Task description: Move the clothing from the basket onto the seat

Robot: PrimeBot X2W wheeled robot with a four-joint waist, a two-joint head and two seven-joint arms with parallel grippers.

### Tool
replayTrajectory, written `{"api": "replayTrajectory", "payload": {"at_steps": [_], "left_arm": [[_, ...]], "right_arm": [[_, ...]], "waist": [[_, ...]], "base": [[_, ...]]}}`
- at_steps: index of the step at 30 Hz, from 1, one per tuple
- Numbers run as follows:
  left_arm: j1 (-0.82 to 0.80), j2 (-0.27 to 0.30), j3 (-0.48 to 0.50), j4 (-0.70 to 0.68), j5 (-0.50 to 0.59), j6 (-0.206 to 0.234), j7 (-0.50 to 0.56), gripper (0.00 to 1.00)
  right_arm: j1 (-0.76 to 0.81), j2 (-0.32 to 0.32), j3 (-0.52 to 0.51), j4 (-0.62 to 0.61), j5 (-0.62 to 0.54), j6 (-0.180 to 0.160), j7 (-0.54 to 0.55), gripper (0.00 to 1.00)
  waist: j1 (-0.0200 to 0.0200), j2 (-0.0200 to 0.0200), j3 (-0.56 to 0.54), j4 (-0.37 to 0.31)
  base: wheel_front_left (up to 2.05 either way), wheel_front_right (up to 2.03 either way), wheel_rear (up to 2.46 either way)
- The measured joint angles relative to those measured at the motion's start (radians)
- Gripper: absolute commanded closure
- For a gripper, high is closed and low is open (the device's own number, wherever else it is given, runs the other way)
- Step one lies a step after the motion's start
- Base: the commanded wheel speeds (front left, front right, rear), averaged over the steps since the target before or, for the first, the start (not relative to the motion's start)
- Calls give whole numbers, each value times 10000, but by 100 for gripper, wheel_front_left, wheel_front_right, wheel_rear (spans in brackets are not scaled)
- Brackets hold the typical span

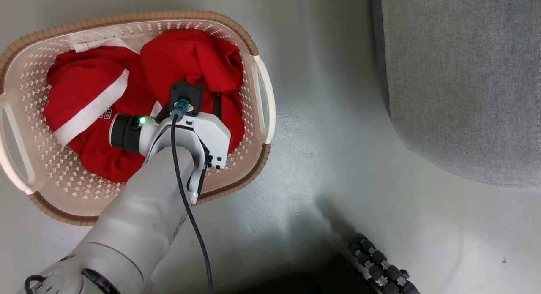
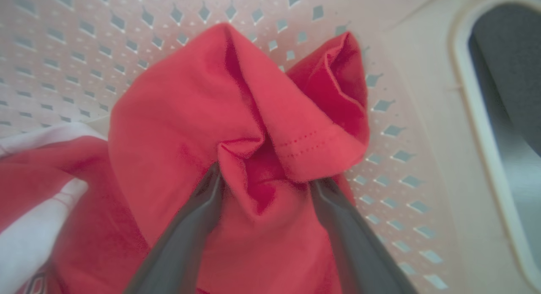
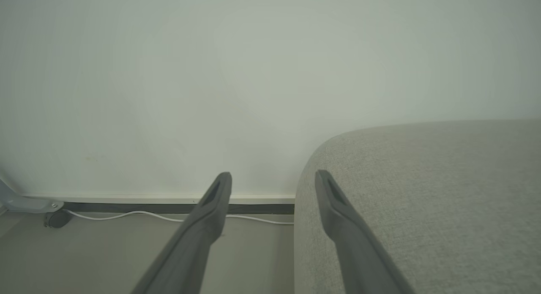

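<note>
The grey seat (image 1: 460, 83) stands at the right. Left of it on the floor lies the basket (image 1: 236, 30), its long axis running handle to handle toward the seat, with the clothing (image 1: 190, 61) bunched inside. The left gripper (image 2: 267, 178) is spread wide astride a red fold; the right gripper (image 3: 274, 180) is wide and empty.

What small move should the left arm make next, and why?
Probably close the left gripper: its open fingers straddle a raised fold of the clothing lying in the basket, so a pinch there should catch it.
</note>
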Motion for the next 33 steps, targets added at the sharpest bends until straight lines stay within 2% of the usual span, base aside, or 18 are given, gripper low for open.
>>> {"api": "replayTrajectory", "payload": {"at_steps": [1, 11, 16, 23, 33], "left_arm": [[-38, 2, -94, 8, -90, 4, 0, 100], [-78, 8, -836, -104, -1156, 4, -19, 100], [-52, 2, -834, -600, -1223, 88, -46, 100], [568, -4, -376, -1256, -796, 88, -48, 100], [1780, -40, 978, -2497, 681, 73, -48, 100]], "right_arm": [[0, 8, -4, 2, 0, 0, 0, 0], [15, 13, -59, 236, 0, 0, 0, 0], [105, -105, -90, 368, -6, 0, 0, 0], [544, -163, -48, 637, -92, 0, 0, 0], [1174, -255, 272, 1099, -199, 0, 0, 0]], "waist": [[-1, 0, -24, 2], [-1, 0, -582, 265], [0, 0, -1027, 527], [0, 0, -1912, 900], [0, 0, -3422, 1477]], "base": [[0, 0, 0], [0, 0, 0], [0, 0, 0], [0, 0, 0], [0, 0, 0]]}}
